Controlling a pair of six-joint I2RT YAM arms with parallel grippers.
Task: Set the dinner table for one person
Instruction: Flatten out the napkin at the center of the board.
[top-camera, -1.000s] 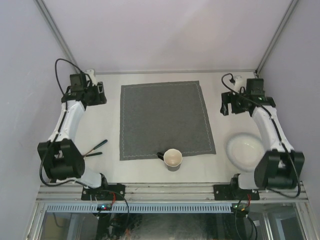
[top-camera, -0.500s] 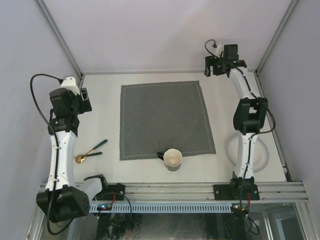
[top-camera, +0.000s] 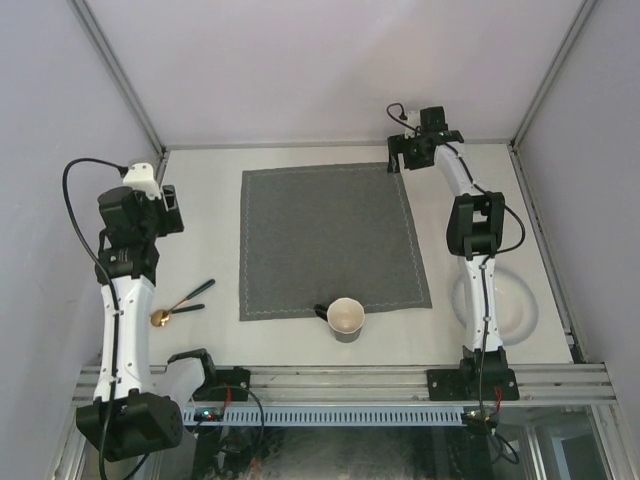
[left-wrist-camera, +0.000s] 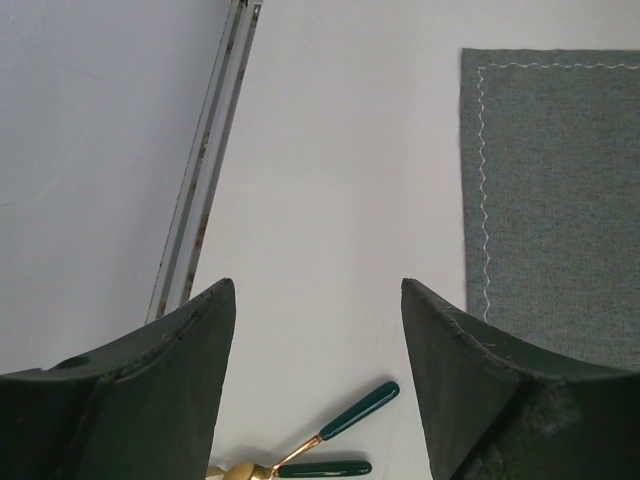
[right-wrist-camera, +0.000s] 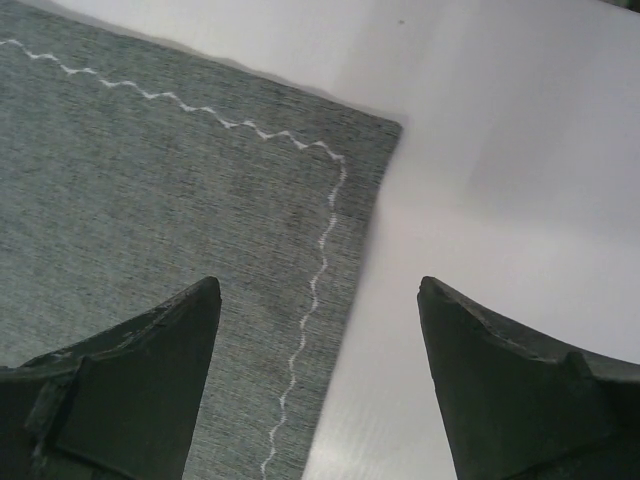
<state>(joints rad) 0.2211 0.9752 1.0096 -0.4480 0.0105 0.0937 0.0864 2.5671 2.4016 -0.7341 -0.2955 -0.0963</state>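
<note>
The dinner table (top-camera: 205, 340) is the off-white top under everything; it also shows in the left wrist view (left-wrist-camera: 330, 150) and the right wrist view (right-wrist-camera: 500, 180). My left gripper (top-camera: 170, 208) is open and empty, held high over the table's left side (left-wrist-camera: 318, 290). Two pieces of cutlery (top-camera: 185, 300) with green handles and gold heads lie below it (left-wrist-camera: 360, 410). My right gripper (top-camera: 400, 152) is open and empty above the far right corner of the grey stitched mat (top-camera: 330, 240), with the mat's edge between its fingers (right-wrist-camera: 318, 290). A cup (top-camera: 346, 318) stands at the mat's near edge. A white plate (top-camera: 515, 305) lies at the right.
The mat also shows in the left wrist view (left-wrist-camera: 560, 180) and the right wrist view (right-wrist-camera: 160, 200). An aluminium rail (left-wrist-camera: 205, 170) runs along the table's left edge. Walls close in the left, far and right sides. The right arm's upright link partly hides the plate.
Both arms have unfolded, the left gripper rising and the right one coming down. The right gripper went from the right side to the far edge, then left over the mat's corner. The left gripper drew back toward the left.
</note>
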